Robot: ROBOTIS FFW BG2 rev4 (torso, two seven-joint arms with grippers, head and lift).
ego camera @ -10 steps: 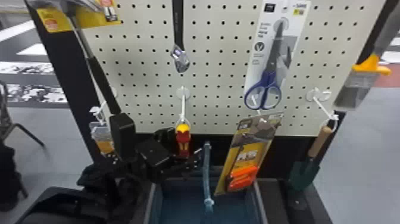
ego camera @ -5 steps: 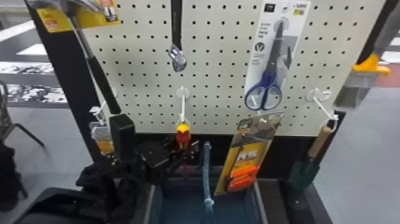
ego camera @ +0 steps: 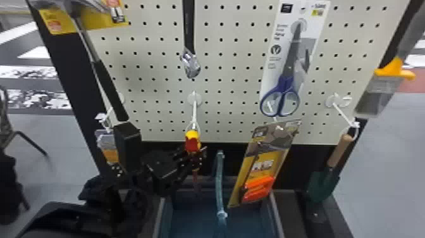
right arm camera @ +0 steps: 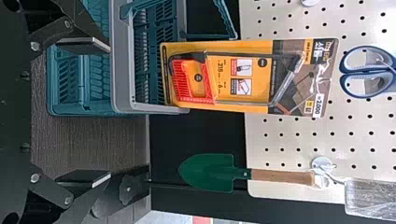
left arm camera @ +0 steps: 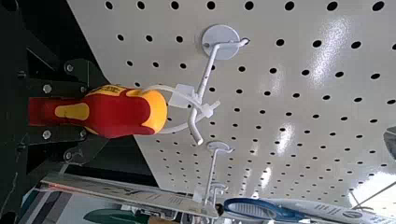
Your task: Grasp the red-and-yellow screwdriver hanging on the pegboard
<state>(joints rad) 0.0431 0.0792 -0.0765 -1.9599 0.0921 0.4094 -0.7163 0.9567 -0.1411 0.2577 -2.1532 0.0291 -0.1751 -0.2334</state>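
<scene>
The red-and-yellow screwdriver [ego camera: 192, 141] hangs by a white loop from a pegboard hook, its handle end up and its shaft pointing down. Around the lower part of the handle, my left gripper [ego camera: 193, 160] is shut. In the left wrist view the screwdriver [left arm camera: 123, 112] has its lower handle pressed between the two fingers of the left gripper [left arm camera: 58, 112], while the wider handle end and the loop stick out beyond them. My right gripper [right arm camera: 95, 112] stands open with nothing between its fingers, away from the screwdriver.
Right of the screwdriver hang a carded saw [ego camera: 265, 164], scissors [ego camera: 286, 85] and a green trowel [ego camera: 325, 186]. A wrench [ego camera: 190, 61] is above it, a hammer [ego camera: 110, 91] to its left. A blue basket [ego camera: 161, 218] stands below.
In the head view, my left gripper's fingers have come together around the screwdriver handle, which earlier showed more fully between them. The screwdriver still hangs at its hook.
</scene>
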